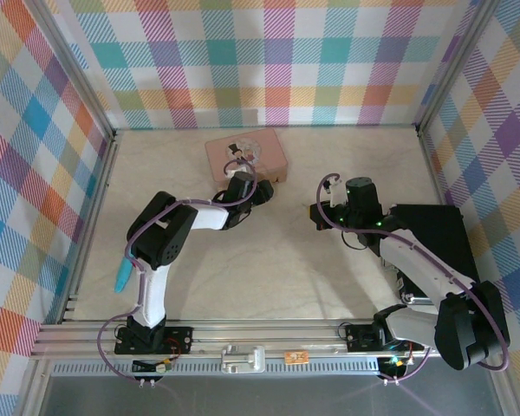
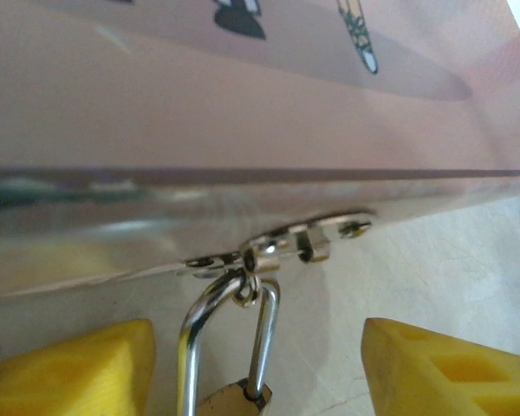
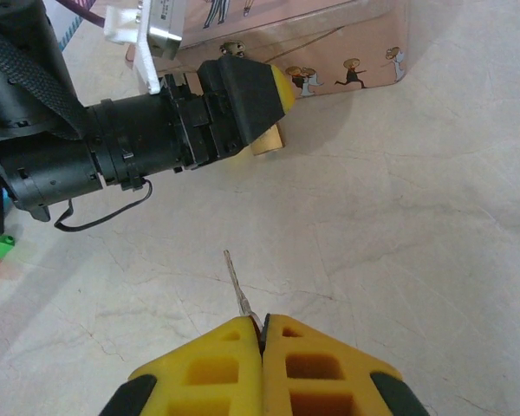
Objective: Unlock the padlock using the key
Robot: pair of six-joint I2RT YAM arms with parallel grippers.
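Note:
The brass padlock (image 2: 234,400) hangs by its thin metal shackle (image 2: 262,334) from the hasp (image 2: 282,247) on the front of the pink tin (image 1: 247,152). My left gripper (image 2: 258,328) is open, one yellow finger (image 2: 78,364) standing on each side of the padlock and apart from it. In the right wrist view the padlock (image 3: 265,139) shows just under the left gripper (image 3: 251,87), against the tin (image 3: 347,43). My right gripper (image 3: 263,322) is shut on the key (image 3: 238,290), whose slim blade sticks out towards the tin. The right gripper (image 1: 315,215) hovers to the right of the left gripper (image 1: 262,192).
A black block (image 1: 438,234) lies under the right arm at the table's right side. A teal object (image 1: 121,277) sits by the left arm. Checked walls (image 1: 269,61) close in the table on three sides. Pale marble floor (image 3: 399,225) lies between the key and the tin.

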